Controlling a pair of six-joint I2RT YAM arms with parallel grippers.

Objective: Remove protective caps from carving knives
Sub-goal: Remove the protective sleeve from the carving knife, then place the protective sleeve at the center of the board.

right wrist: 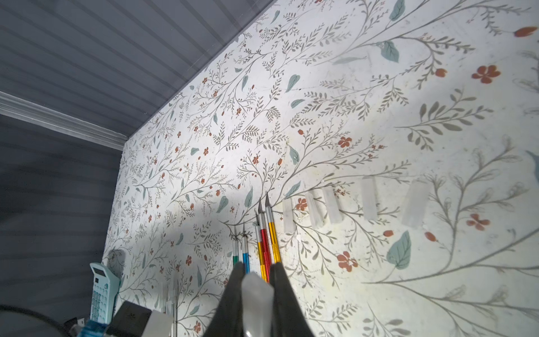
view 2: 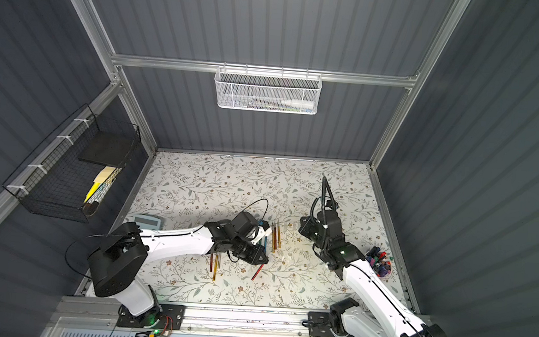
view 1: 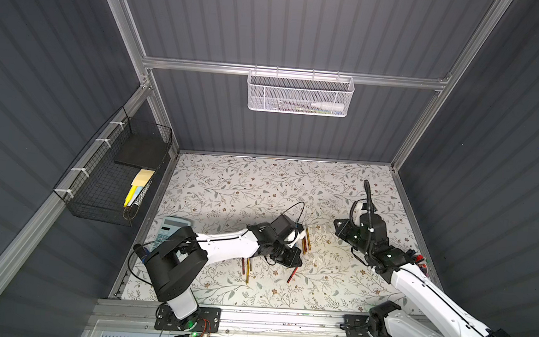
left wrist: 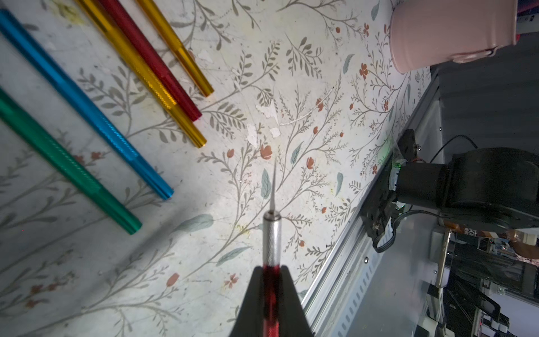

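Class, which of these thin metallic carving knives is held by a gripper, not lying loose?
The red-handled knife with the bare blade: the left gripper clamps it, while the green knife, blue knife and others lie on the floral table.

in both top views overhead light brightens the floral tabletop [view 1: 260,181] while the ribbed grey walls [view 1: 40,59] are dim, and a soft shadow lies across the surface beyond the left arm [view 1: 223,241]. in the left wrist view the green knife [left wrist: 67,164] blurs toward the frame edge and the gold knife [left wrist: 145,78] shows bright glints. in the right wrist view the clear cap [right wrist: 256,294] nearest the lens is out of focus.
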